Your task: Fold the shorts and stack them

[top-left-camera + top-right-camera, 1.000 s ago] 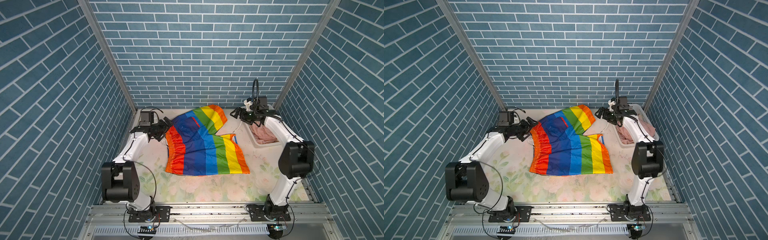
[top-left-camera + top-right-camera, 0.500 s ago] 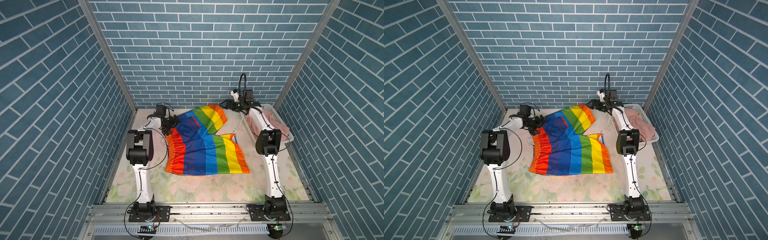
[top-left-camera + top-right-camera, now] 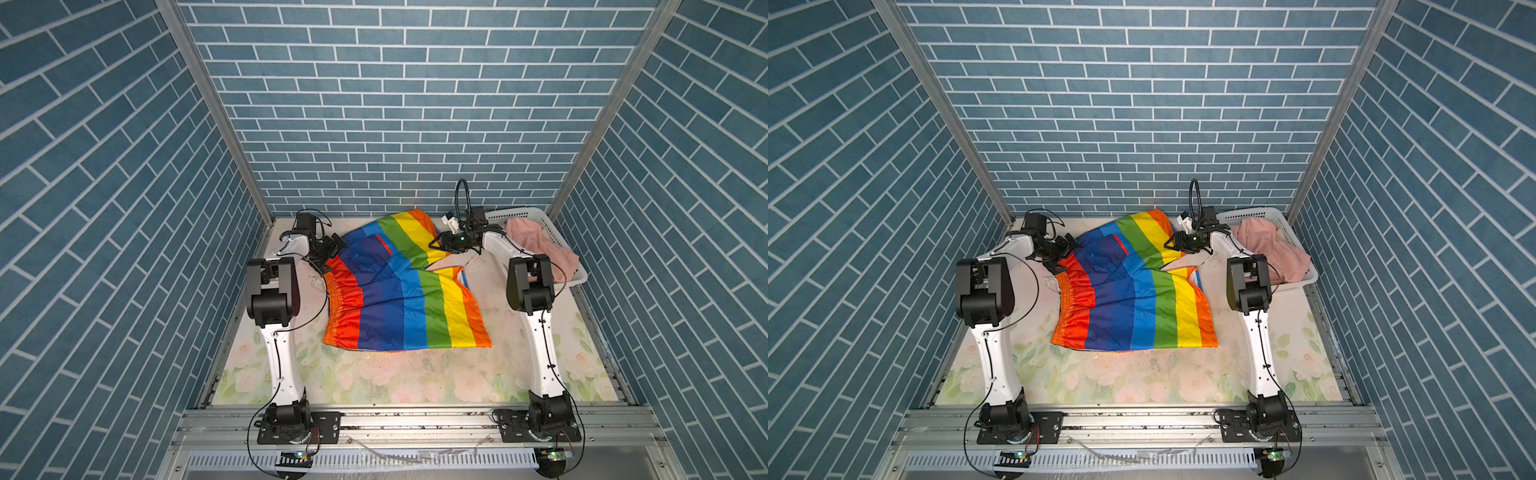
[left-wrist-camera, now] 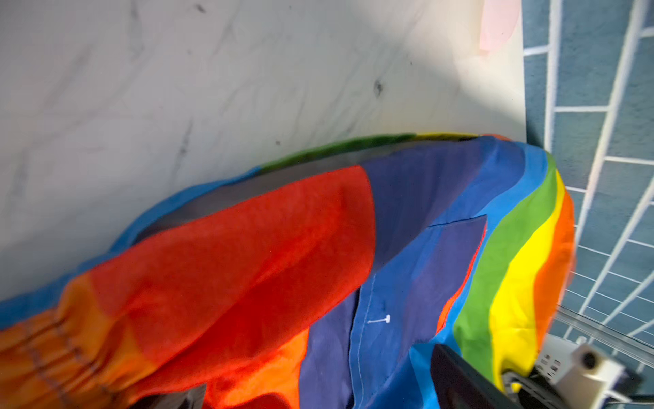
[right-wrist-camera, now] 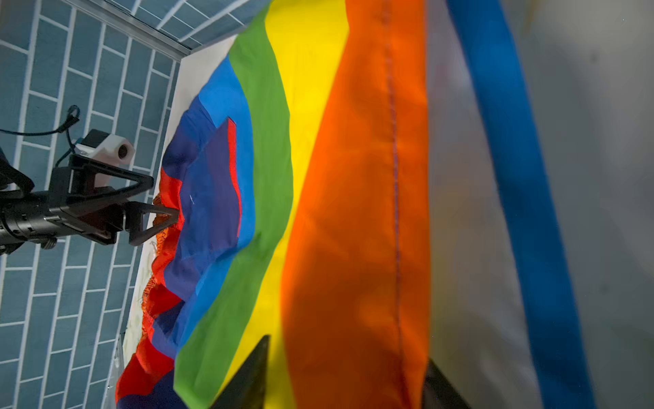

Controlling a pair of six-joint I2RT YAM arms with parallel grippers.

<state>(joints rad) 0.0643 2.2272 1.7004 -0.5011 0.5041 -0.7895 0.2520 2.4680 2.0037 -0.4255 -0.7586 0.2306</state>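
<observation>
The rainbow-striped shorts (image 3: 399,299) (image 3: 1133,303) lie spread on the floral table, gathered waist to the left and legs to the right. My left gripper (image 3: 330,255) (image 3: 1065,249) (image 4: 318,393) is open at the far corner of the waistband, its fingers on either side of the red-orange edge. Over at the far leg, my right gripper (image 3: 434,244) (image 3: 1171,245) (image 5: 345,379) has its jaws apart astride the orange hem stripe, with the cloth between them. The pink shorts (image 3: 536,245) (image 3: 1271,245) are heaped in the basket.
A white perforated basket (image 3: 577,274) (image 3: 1304,282) stands at the far right against the wall. Blue brick walls close in the back and both sides. A white drawstring (image 3: 316,282) trails from the waistband. The floral table (image 3: 395,382) is bare in front of the shorts.
Both arms have stretched out toward the far side. The left gripper came to the waistband corner. The right gripper dropped onto the far leg's hem and its jaws have narrowed.
</observation>
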